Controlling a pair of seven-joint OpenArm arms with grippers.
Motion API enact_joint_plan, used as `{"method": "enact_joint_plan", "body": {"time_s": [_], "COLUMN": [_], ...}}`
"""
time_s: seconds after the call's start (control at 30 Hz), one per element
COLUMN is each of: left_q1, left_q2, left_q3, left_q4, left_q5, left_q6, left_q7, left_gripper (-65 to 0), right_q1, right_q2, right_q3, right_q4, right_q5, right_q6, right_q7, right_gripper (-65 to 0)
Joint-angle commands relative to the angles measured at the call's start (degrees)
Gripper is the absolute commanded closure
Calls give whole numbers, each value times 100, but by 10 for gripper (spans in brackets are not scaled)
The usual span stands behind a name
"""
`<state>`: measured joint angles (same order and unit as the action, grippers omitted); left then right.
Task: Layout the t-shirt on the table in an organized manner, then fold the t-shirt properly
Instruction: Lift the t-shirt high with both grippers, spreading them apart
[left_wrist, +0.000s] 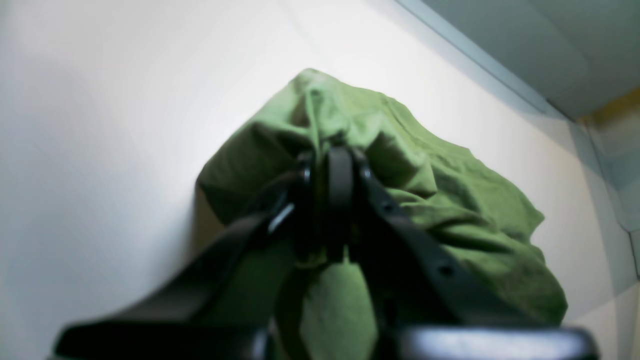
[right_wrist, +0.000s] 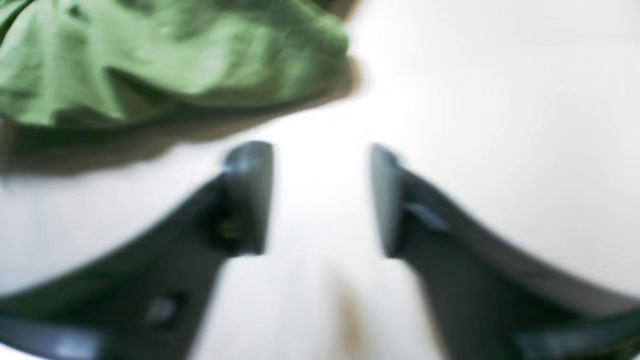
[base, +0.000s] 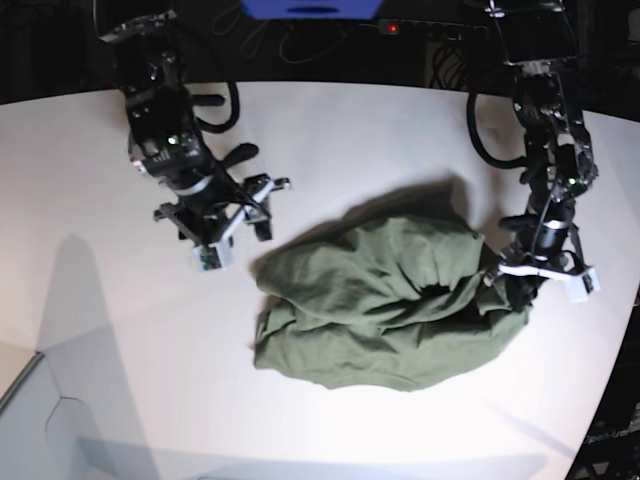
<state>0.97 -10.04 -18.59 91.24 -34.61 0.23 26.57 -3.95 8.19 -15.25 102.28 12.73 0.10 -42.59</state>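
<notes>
Still at the layout stage, by the look of things: t-shirt (base: 385, 305) bunched in a rumpled olive heap on the table (base: 100, 330), a little toward the robot's left side, nothing spread flat yet.

Left gripper (base: 512, 278) clenched on a fold of cloth at that end of the heap, fabric puckered around the closed jaws in the left wrist view (left_wrist: 332, 165).

Right gripper (base: 232, 222) released and empty, jaws spread wide over bare tabletop in its own wrist view (right_wrist: 320, 200), touching no cloth.

Deciding relation: nearest edge of the heap just beside the right gripper, toward the table's middle and slightly nearer the front edge (upper left corner of the right wrist view, green edge (right_wrist: 165, 60) lying apart from the open jaws). Long axis of the heap roughly along the line between the two arms. Free end plainly nearer the right arm, so probably a short reach across and a pinch there, then pulling apart to stretch the shirt. Which part lies at that edge, hem or sleeve, not possible to tell.
</notes>
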Motion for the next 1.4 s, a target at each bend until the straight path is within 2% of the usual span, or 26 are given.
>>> {"method": "enact_joint_plan", "body": {"time_s": [0.0, 0.1, 0.2, 0.27, 0.7, 0.77, 0.87, 0.93, 1.03, 1.07, 1.17, 1.27, 1.37], "left_q1": [-23, 65, 162, 224, 364, 373, 373, 373, 373, 373, 373, 338, 197], "left_q2": [-81, -81, -73, -73, -46, -37, -37, -37, -46, -55, -81, -81, -81], "left_q3": [-18, -18, -18, -18, -18, -18, -18, -18, -18, -18, -71, -334, -581], "left_q4": [111, 111, 111, 111, 111, 111, 111, 111, 111, 111, 137, 208, 313], "left_q5": [-42, -42, -42, -42, -16, -7, 2, 2, 2, 2, -33, -42, -42], "left_q6": [-27, -27, -27, -27, -36, -36, -36, -36, -36, -36, -36, -36, -36], "left_q7": [-112, -103, -112, -129, -138, -138, -138, -138, -138, -138, -147, -147, -120], "left_gripper": [-3, -3, -3, -3, -3, -3, -3, -3, -3, -3, -3, -3, -3], "right_q1": [232, 724, 1093, 1296, 1946, 1946, 1946, 1946, 1946, 1946, 1885, 1700, 1744], "right_q2": [39, 39, -32, -137, -199, -199, -199, -199, -208, -208, -111, 100, 109], "right_q3": [-71, -396, -440, -423, -344, -344, -344, -344, -344, -344, -141, 492, 1177], "right_q4": [-96, -826, -1362, -1643, -3041, -3103, -3076, -3076, -3068, -3050, -2540, -1599, -668], "right_q5": [15, 24, 24, 6, 24, 24, 24, 24, 24, 24, 6, 15, -3], "right_q6": [-5, 100, 566, 751, 803, 1032, 1603, 1920, 1955, 1955, 1955, 1955, 1955], "right_q7": [140, 193, 202, 202, 896, 1072, 1142, 1151, 1107, 1107, 1098, 931, 536], "right_gripper": [-404, -489, -492, -492, -491, -485, -394, -269, -31, 0, -7, 0, 0]}}
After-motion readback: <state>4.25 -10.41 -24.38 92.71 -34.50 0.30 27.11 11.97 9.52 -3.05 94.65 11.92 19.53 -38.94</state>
